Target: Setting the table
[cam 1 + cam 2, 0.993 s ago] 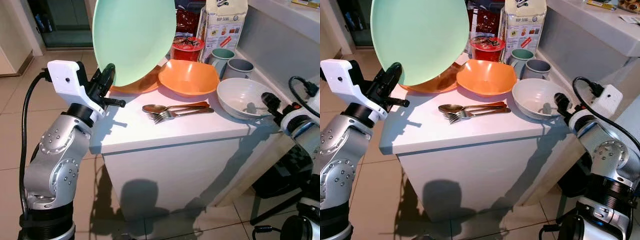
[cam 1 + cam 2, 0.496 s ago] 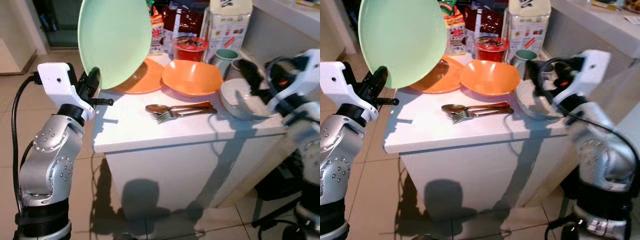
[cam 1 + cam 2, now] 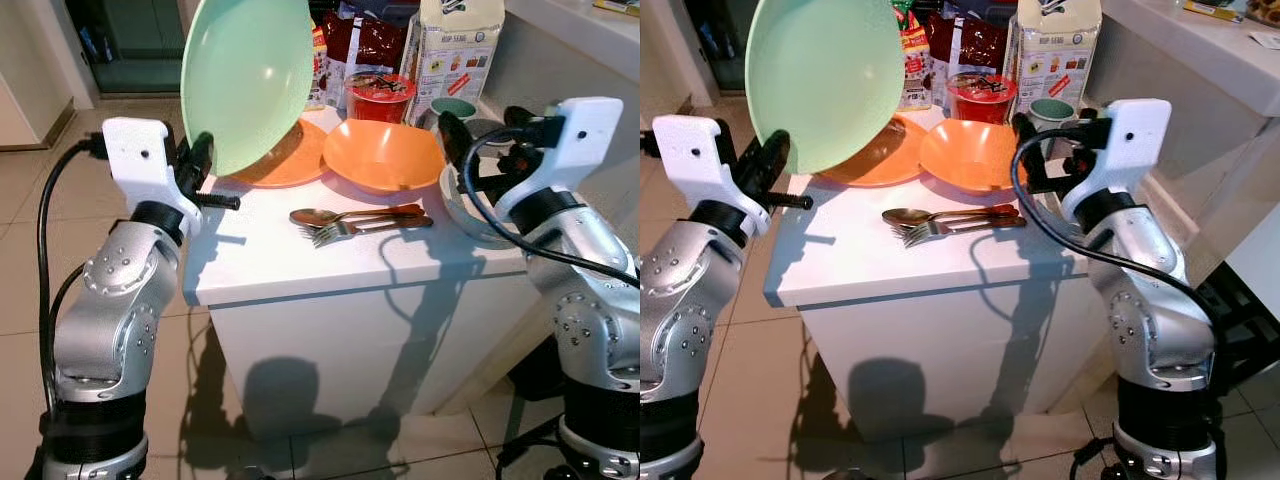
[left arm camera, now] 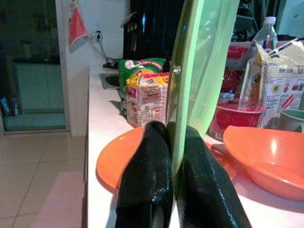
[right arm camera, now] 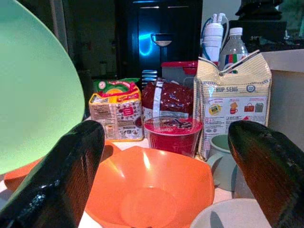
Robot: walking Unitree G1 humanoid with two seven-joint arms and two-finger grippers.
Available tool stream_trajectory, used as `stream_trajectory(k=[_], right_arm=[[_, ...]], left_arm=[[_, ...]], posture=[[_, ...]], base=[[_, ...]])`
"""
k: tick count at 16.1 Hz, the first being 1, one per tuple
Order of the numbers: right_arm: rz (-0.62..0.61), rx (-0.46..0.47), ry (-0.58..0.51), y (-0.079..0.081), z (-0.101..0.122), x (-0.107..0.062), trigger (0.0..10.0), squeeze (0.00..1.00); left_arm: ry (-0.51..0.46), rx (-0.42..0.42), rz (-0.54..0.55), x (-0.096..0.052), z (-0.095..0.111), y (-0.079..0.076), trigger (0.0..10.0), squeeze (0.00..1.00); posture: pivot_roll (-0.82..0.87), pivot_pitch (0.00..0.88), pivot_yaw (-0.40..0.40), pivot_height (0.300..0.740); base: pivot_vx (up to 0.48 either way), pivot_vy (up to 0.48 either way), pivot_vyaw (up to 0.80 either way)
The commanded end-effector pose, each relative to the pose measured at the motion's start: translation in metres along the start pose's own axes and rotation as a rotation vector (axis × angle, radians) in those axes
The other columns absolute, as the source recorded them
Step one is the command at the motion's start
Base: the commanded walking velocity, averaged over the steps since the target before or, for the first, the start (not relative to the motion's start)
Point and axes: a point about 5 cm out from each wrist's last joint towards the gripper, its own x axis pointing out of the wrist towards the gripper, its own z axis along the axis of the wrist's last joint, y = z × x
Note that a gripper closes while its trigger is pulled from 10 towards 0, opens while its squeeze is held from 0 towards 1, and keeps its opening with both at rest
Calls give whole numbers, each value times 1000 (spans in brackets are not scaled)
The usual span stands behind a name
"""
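Note:
My left gripper [image 3: 200, 162] is shut on the rim of a pale green plate [image 3: 250, 75], holding it upright above the left edge of the white counter [image 3: 300, 270]. Its fingers [image 4: 147, 180] pinch the plate edge [image 4: 204, 61]. My right gripper [image 3: 1050, 140] is open with nothing between its fingers [image 5: 57, 185], and it hovers above a white bowl [image 3: 470, 210] that its arm partly hides. It points at the orange bowl [image 5: 147, 194]. An orange plate [image 3: 290, 160] lies behind the green one. A spoon and forks [image 3: 350, 222] lie mid-counter.
At the back of the counter stand a red noodle cup [image 3: 378, 95], two mugs [image 3: 455, 107], a tall paper bag [image 3: 455, 50] and snack packets [image 3: 910, 70]. A grey counter wall [image 3: 570, 90] rises on the right. Tiled floor [image 3: 60, 200] lies to the left.
My right arm has risen from low at the right to above the white bowl, its gripper open toward the orange bowl. The left gripper still holds the green plate, shifted slightly.

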Motion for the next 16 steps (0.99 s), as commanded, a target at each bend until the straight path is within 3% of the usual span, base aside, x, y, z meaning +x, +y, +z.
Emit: stream_trajectory(k=[1, 9, 16], right_arm=[[-1, -18, -8, 3, -1, -2, 10000, 0], [-17, -19, -6, 6, -8, -5, 10000, 0], [-28, -21, 35, 9, -21, -14, 10000, 0]], left_arm=[[-40, 21, -8, 2, 10, -2, 10000, 0], [-43, 17, -19, 3, 11, -3, 10000, 0], [-43, 2, -15, 2, 9, -3, 10000, 0]], posture=[[57, 0, -15, 740], [54, 0, -9, 740], [49, 0, -9, 740]], base=[[-259, 0, 0], [-261, 0, 0], [0, 0, 0]])
